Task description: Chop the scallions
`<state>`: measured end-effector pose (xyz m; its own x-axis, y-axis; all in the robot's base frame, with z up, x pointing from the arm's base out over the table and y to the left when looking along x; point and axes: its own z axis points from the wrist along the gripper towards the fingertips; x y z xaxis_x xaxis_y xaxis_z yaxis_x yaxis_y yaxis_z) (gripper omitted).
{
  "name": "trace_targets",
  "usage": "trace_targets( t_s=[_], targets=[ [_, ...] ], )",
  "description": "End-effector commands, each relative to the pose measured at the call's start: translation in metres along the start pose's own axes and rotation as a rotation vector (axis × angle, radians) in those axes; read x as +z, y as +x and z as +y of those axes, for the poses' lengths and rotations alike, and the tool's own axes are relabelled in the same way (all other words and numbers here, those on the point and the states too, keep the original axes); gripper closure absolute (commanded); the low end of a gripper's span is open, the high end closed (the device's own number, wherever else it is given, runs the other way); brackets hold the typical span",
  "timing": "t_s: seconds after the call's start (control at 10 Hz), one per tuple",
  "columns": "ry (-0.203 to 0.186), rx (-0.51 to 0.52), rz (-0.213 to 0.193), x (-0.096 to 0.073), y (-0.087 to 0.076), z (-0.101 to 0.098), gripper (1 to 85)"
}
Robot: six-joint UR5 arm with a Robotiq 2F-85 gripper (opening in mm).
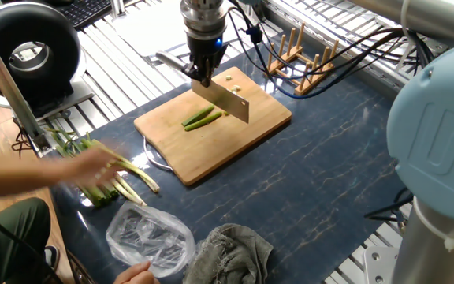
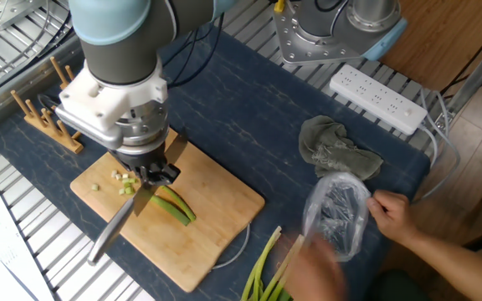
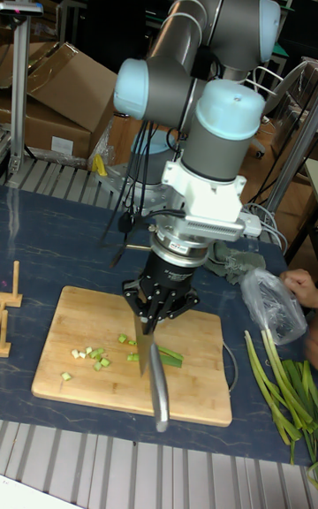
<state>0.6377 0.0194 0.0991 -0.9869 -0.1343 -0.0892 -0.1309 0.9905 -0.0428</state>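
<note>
Greens, bamboo tan and marbled navy

We see bright green scallions (image 1: 202, 118) and pale green bits (image 3: 91, 357) on a light tan wooden board (image 1: 235, 142), over a dark blue tabletop (image 1: 329, 181) veined with faint pale streaks; our arm (image 2: 111, 50) is light blue and grey, the knife (image 1: 225, 101) silvery, the cloth (image 2: 337, 150) grey-green, the power strip (image 2: 379, 99) white.
</note>
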Motion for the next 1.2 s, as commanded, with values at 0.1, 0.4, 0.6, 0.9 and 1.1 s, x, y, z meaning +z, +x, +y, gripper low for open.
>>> trace_targets(
  t_s=[0.1, 0.4, 0.6, 0.9, 1.1],
  targets=[
    [-0.028, 0.089, -0.023, 0.0124, 0.0006, -0.0055, 84.3],
    [-0.034, 0.116, -0.031, 0.0156, -0.0001, -0.0051, 84.3],
    [-0.037, 0.113, -0.029, 0.0159, 0.0005, -0.0027, 84.3],
    [-0.039, 0.119, -0.023, 0.0124, 0.005, 0.0041, 84.3],
    [-0.037, 0.116, -0.026, 0.0147, 0.0053, 0.0039, 84.3]
  ],
)
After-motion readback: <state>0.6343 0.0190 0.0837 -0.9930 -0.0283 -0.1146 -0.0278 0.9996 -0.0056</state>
